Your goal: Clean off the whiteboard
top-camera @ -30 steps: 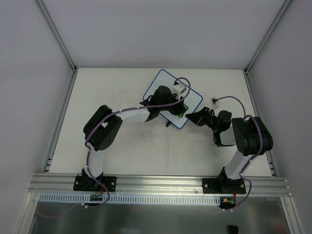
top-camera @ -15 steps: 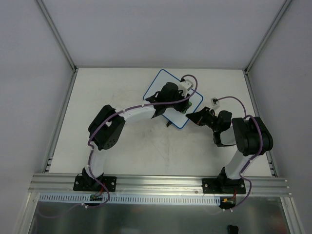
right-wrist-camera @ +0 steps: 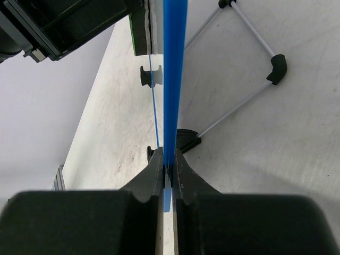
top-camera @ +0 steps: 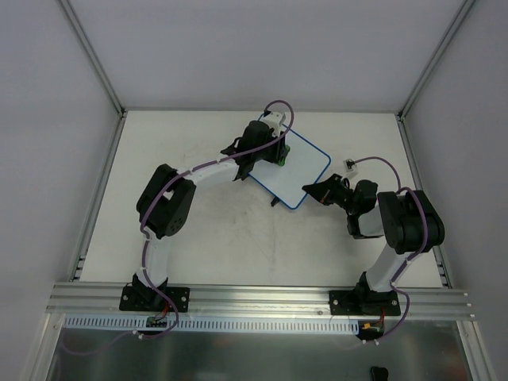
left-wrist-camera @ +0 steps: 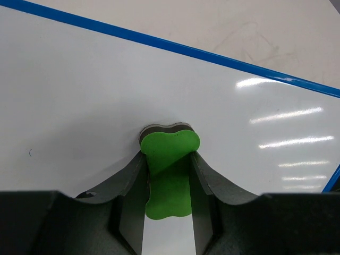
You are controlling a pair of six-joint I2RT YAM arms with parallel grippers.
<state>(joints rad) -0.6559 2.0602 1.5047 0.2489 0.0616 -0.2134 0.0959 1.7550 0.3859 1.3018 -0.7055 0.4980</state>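
Over the last second the left gripper (left-wrist-camera: 169, 157) has swept from the board's near-right part up to about its middle, toward the table's (top-camera: 178, 139) far edge. Its fingers pinch a small green bone-shaped eraser (left-wrist-camera: 169, 171) with a dark felt face, and that face is pressed against the white surface.

The small rectangular whiteboard (top-camera: 302, 173), with rounded corners and a thin blue rim, lies slantwise right of the table's middle, nearer the far edge. The right gripper (right-wrist-camera: 168, 159) clamps the blue rim along the board's near-right side.

Around the eraser the left wrist view shows a clean surface apart from one faint speck to its left. To wipe well, I would keep the felt flat, overlap the strokes right out to the rim, and hold the right clamp steady so the board cannot skid.

No container shows in any view.
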